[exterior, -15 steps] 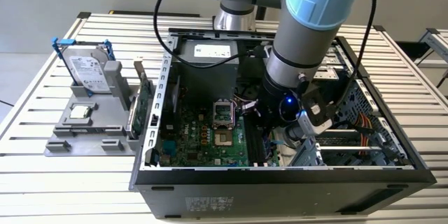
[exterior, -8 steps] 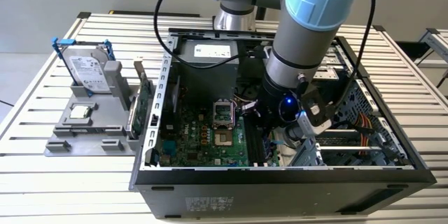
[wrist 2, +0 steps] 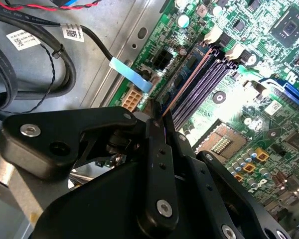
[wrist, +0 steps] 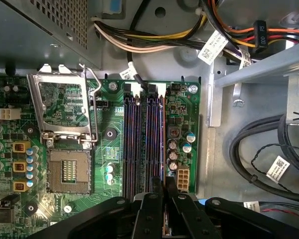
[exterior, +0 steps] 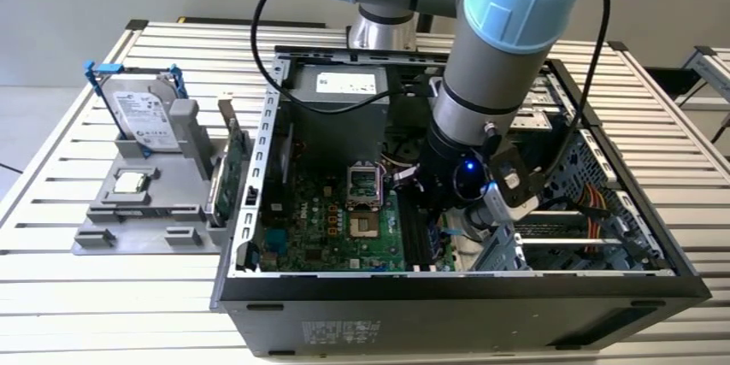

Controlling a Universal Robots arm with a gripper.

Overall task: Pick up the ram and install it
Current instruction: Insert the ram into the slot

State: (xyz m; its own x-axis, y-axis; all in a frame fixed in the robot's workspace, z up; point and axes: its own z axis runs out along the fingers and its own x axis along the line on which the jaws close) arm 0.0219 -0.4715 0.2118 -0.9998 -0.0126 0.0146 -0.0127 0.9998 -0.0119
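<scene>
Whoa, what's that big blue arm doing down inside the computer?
The robot arm has reached into the open computer case on the table. Its gripper is shut on the ram, a thin memory stick seen edge-on, and holds it over the long memory slots on the green motherboard. A hard drive stands in a grey holder beside the case.

The motherboard (wrist: 114, 164) is bright green, studded with silver-topped capacitors and small orange-yellow blocks. Its memory slots (wrist: 144, 139) run in dark purple-black stripes with white end clips. The ram (wrist 2: 185, 82) shows as a thin coppery-pink edge between the black fingers (wrist 2: 157, 164) of the gripper (wrist 2: 158, 119). The arm (exterior: 502, 49) is grey with pale blue caps. The hard drive (exterior: 146, 117) is silver in a blue frame, on a grey tray (exterior: 103, 237). The table (exterior: 91, 297) is whitish, ribbed in parallel slats. The computer case (exterior: 456, 297) is black outside, grey inside.
</scene>
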